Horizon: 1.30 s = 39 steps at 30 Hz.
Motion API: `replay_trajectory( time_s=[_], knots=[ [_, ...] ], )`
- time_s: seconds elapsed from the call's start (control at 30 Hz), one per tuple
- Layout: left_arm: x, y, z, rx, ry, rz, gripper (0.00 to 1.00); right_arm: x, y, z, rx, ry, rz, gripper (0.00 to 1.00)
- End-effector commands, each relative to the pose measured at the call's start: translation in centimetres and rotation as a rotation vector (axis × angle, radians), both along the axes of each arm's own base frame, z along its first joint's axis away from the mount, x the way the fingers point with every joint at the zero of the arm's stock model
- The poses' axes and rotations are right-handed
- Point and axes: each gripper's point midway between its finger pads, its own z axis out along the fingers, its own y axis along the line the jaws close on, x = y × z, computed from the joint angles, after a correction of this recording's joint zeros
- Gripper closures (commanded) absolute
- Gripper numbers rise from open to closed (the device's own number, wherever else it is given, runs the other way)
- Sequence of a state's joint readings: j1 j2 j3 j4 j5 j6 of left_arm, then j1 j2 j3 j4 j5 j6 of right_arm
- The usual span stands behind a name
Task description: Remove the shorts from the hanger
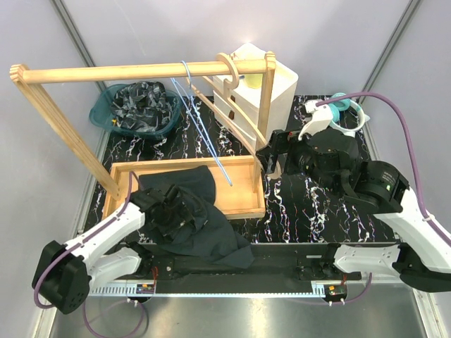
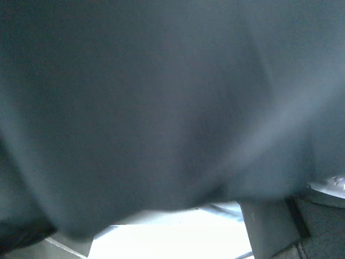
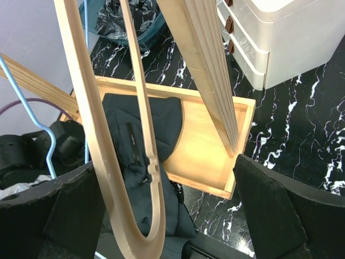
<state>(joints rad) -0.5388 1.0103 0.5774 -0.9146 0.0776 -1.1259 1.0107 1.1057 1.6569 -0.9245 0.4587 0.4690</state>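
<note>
The dark shorts (image 1: 201, 225) lie off the hanger, spread over the wooden tray (image 1: 239, 208) and its near edge. They also show in the right wrist view (image 3: 137, 129). The bare wooden hanger (image 1: 243, 113) hangs from the right end of the rack's rod. My left gripper (image 1: 169, 204) rests on the shorts. In its wrist view dark fabric (image 2: 161, 97) fills the frame, one finger (image 2: 269, 229) shows far to the right, and the gap below looks empty. My right gripper (image 3: 170, 216) is open, with the hanger's lower end (image 3: 135, 237) between its fingers, near the left one.
A blue wire hanger (image 1: 204, 127) hangs from the rod and reaches down over the tray. The rack's right post (image 1: 266, 98) stands just left of my right gripper (image 1: 272, 156). A teal basket of clothes (image 1: 134, 109) sits back left, a white drawer unit (image 1: 275, 81) back right.
</note>
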Motion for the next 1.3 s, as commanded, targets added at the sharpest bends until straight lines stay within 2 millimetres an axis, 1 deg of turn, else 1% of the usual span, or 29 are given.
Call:
replay_trajectory(
  time_s=[0.0, 0.07, 0.1, 0.13, 0.2, 0.27, 0.3, 0.33, 0.37, 0.4, 0.43, 0.47, 0.57, 0.6, 0.67, 0.7, 0.73, 0.8, 0.83, 0.9, 0.93, 1.0, 1.03, 1.1, 1.13, 1.17, 1.2, 1.23, 1.27],
  knots=[
    [0.7, 1.4, -1.9, 0.079, 0.000, 0.217, 0.01, -0.1, -0.2, 1.3, 0.074, -0.014, -0.018, 0.00],
    [0.1, 2.4, -3.2, 0.121, 0.027, 0.282, 0.01, -0.1, -0.1, 1.1, 0.070, -0.009, -0.017, 0.00],
    [-0.1, 2.5, -3.6, 0.125, 0.034, 0.297, 0.01, -0.1, -0.1, 1.1, 0.071, -0.010, -0.019, 0.00],
    [-0.2, 2.5, -4.5, 0.119, 0.031, 0.305, 0.01, -0.1, 0.0, 1.0, 0.067, -0.008, -0.017, 0.00],
    [0.1, 2.6, -4.6, 0.134, 0.035, 0.312, 0.01, 0.0, -0.1, 0.9, 0.064, -0.008, -0.021, 0.00],
    [1.1, 2.6, -4.4, 0.159, 0.014, 0.290, 0.01, 0.0, -0.2, 0.8, 0.057, -0.008, -0.022, 0.00],
    [1.4, 2.6, -4.3, 0.170, 0.009, 0.284, 0.02, 0.0, -0.1, 0.7, 0.056, -0.005, -0.021, 0.00],
    [1.7, 2.8, -4.2, 0.181, -0.003, 0.283, 0.06, -0.1, -0.2, 0.6, 0.055, -0.004, -0.019, 0.00],
    [2.0, 2.8, -4.1, 0.184, -0.009, 0.285, 0.22, -0.1, -0.2, 0.6, 0.055, -0.003, -0.021, 0.00],
    [2.2, 2.8, -4.1, 0.180, -0.018, 0.294, 0.32, -0.2, -0.3, 0.6, 0.057, -0.002, -0.022, 0.00],
    [2.7, 2.6, -4.1, 0.162, -0.039, 0.295, 0.44, -0.2, -0.4, 0.6, 0.059, -0.002, -0.022, 0.00],
    [2.7, 2.5, -4.0, 0.145, -0.057, 0.295, 0.65, -0.2, -0.4, 0.5, 0.057, 0.000, -0.023, 0.00],
    [3.3, 2.6, -3.3, 0.110, -0.113, 0.307, 0.94, -0.4, -0.6, 0.6, 0.058, -0.001, -0.024, 0.00],
    [3.8, 2.5, -2.6, 0.097, -0.133, 0.313, 1.00, -0.3, -0.7, 0.6, 0.055, -0.002, -0.027, 0.00],
    [4.4, 2.7, -0.9, 0.087, -0.194, 0.308, 1.00, -0.3, -0.9, 0.6, 0.048, -0.006, -0.032, 0.00],
    [5.5, 2.4, 0.8, 0.070, -0.240, 0.307, 1.00, -0.3, -1.0, 0.6, 0.046, -0.009, -0.034, 0.00],
    [5.8, 2.8, 2.1, 0.080, -0.282, 0.291, 1.00, -0.2, -1.1, 0.6, 0.041, -0.013, -0.035, 0.00],
    [7.0, 2.6, 4.9, 0.066, -0.359, 0.269, 1.00, -0.2, -1.1, 0.7, 0.031, -0.019, -0.031, 0.00],
    [8.2, 2.6, 7.8, 0.060, -0.436, 0.253, 1.00, -0.2, -1.2, 0.7, 0.023, -0.021, -0.030, 0.00],
    [9.3, 2.6, 10.4, 0.061, -0.514, 0.214, 1.00, -0.2, -1.1, 0.6, 0.015, -0.022, -0.027, 0.00],
    [10.5, 2.5, 13.4, 0.044, -0.592, 0.214, 1.00, -0.2, -1.1, 0.6, 0.012, -0.022, -0.025, 0.00],
    [11.8, 2.6, 16.2, 0.054, -0.675, 0.185, 1.00, -0.2, -0.9, 0.4, 0.003, -0.015, -0.017, 0.00],
    [13.0, 2.5, 18.8, 0.042, -0.742, 0.194, 1.00, -0.3, -0.7, 0.1, 0.001, -0.007, -0.009, 0.00],
    [14.5, 2.7, 21.3, 0.048, -0.821, 0.184, 1.00, -0.3, -0.6, -0.2, -0.008, 0.001, -0.007, 0.00],
    [16.0, 2.2, 23.5, 0.016, -0.883, 0.188, 1.00, -0.3, -0.6, -0.6, -0.014, 0.006, -0.009, 0.00],
    [17.1, 2.9, 24.4, 0.016, -0.912, 0.209, 1.00, -0.2, -0.7, -0.7, -0.019, 0.006, -0.011, 0.00],
    [18.3, 2.3, 26.0, -0.037, -0.971, 0.189, 1.00, -0.2, -0.8, -0.9, -0.026, 0.007, -0.015, 0.00],
    [19.6, 2.2, 26.4, -0.056, -0.987, 0.191, 1.00, 0.0, -1.1, -1.0, -0.039, 0.000, -0.031, 0.00],
    [20.9, 3.2, 27.0, -0.064, -1.012, 0.221, 1.00, 0.3, -1.3, -1.0, -0.048, -0.006, -0.045, 0.00]
  ],
)
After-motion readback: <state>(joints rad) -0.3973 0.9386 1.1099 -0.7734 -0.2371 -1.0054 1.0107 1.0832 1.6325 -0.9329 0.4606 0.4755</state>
